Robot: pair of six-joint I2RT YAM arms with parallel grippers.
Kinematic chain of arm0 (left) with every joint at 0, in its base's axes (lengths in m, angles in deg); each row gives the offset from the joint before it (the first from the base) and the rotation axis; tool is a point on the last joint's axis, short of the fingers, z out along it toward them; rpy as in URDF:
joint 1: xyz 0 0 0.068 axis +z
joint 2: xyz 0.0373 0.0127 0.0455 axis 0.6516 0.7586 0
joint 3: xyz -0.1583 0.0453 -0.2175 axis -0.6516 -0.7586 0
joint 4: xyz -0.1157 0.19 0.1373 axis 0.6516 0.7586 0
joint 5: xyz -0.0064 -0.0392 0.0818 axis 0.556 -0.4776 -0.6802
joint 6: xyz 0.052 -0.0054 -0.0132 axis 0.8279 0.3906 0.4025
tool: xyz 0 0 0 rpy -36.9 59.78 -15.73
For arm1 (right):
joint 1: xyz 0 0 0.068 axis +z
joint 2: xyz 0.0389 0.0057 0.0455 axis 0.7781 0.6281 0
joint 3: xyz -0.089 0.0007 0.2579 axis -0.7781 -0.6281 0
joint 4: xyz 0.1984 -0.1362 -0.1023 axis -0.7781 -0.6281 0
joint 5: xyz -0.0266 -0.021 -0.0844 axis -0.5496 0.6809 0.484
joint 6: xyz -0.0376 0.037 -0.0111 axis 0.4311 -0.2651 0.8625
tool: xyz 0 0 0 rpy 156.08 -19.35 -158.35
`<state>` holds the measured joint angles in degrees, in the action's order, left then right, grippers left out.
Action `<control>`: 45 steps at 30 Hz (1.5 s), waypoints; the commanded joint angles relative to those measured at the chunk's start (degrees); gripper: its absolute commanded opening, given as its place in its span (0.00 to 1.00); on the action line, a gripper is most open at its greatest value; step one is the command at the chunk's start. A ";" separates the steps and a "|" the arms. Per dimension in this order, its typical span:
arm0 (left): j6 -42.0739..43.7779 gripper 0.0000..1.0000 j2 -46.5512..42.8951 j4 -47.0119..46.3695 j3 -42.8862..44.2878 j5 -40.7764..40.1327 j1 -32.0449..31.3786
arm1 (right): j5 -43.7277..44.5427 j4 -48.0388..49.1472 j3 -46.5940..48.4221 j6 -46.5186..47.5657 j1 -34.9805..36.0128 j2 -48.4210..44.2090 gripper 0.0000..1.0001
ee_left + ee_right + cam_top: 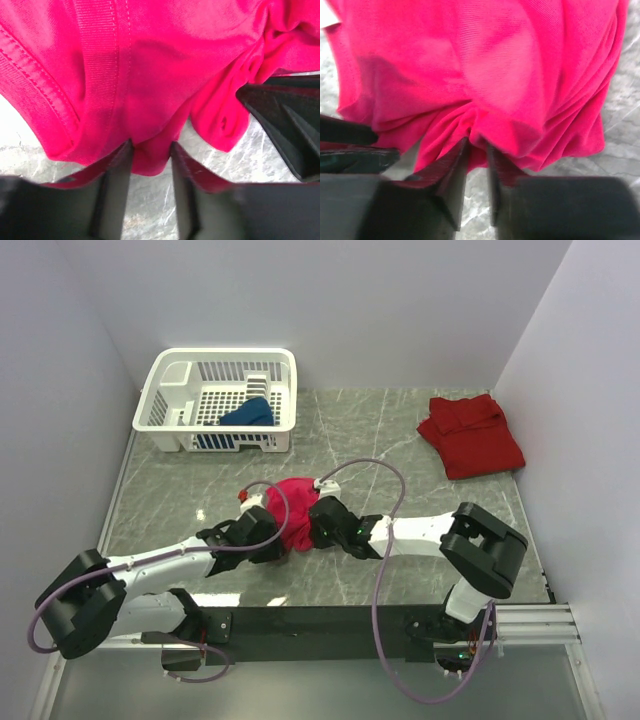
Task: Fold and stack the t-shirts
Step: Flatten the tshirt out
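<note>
A bunched magenta t-shirt [293, 502] lies in the middle of the marble table, between both arms. My left gripper [270, 535] meets it from the left. In the left wrist view a fold of the magenta cloth [150, 100] fills the gap between the tips of my left gripper [151, 147]. My right gripper [318, 520] comes in from the right, and its close-set jaws [477, 145] pinch gathered magenta cloth [485, 75]. A darker red t-shirt [472, 435] lies folded at the back right. A dark blue t-shirt [248, 414] sits in the basket.
A white lattice basket [160, 380] stands at the back left against the wall. Walls close the table on the left, back and right. The right arm's purple cable [385, 475] loops over the table behind the magenta shirt. The other gripper's black body [285, 120] sits close beside the left fingers.
</note>
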<state>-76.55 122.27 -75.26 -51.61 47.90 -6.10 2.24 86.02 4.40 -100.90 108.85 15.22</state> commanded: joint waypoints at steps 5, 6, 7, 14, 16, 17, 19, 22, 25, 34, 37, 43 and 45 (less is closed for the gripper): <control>0.74 0.11 1.94 -3.65 -0.58 0.62 -0.26 | 2.36 -0.09 1.61 -0.53 -0.36 1.98 0.00; 1.00 0.00 1.95 -3.38 0.03 0.10 -0.26 | 3.58 -0.62 1.52 -0.09 -0.63 1.45 0.00; 1.17 0.00 1.86 -3.12 0.39 -0.08 -0.26 | 4.37 -2.10 1.52 0.26 -0.80 0.75 0.00; 5.56 0.00 -4.45 4.87 8.82 -6.58 -0.26 | 12.20 -9.75 -0.59 5.00 -4.40 -14.86 0.00; 6.88 0.00 -6.31 7.51 13.21 -8.42 -0.17 | 13.95 -12.83 -0.33 6.06 -5.46 -18.40 0.00; 8.02 0.00 -7.71 8.56 14.79 -9.21 -0.17 | 15.44 -13.80 -0.06 7.11 -6.77 -21.81 0.00; 9.34 0.00 -9.82 11.20 19.45 -10.97 -0.08 | 16.59 -16.43 0.29 8.00 -8.18 -26.99 0.00; 10.93 0.00 -12.72 13.40 24.46 -11.86 0.18 | 18.61 -19.43 1.17 9.58 -11.17 -32.46 0.00; 12.42 0.00 -15.53 12.88 26.75 -10.72 0.53 | 20.98 -21.10 1.87 11.42 -12.58 -39.92 0.00; 15.94 0.25 -13.45 8.85 24.48 -9.40 17.04 | 17.69 -20.32 3.46 14.94 -22.15 -44.00 0.00; 16.82 0.70 -7.58 6.90 24.47 -12.38 18.02 | 13.54 -18.46 3.10 14.94 -24.18 -37.88 0.00; 16.21 0.76 -5.43 3.04 22.46 -10.37 10.57 | 8.52 -16.80 2.32 12.84 -24.45 -33.44 0.38; 14.02 0.74 -4.65 1.55 20.26 -7.65 6.87 | 7.19 -16.18 0.82 12.40 -24.27 -34.58 0.45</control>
<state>-61.32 118.51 -68.51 -29.80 36.88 5.35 12.56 65.89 5.36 -87.72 84.70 -16.24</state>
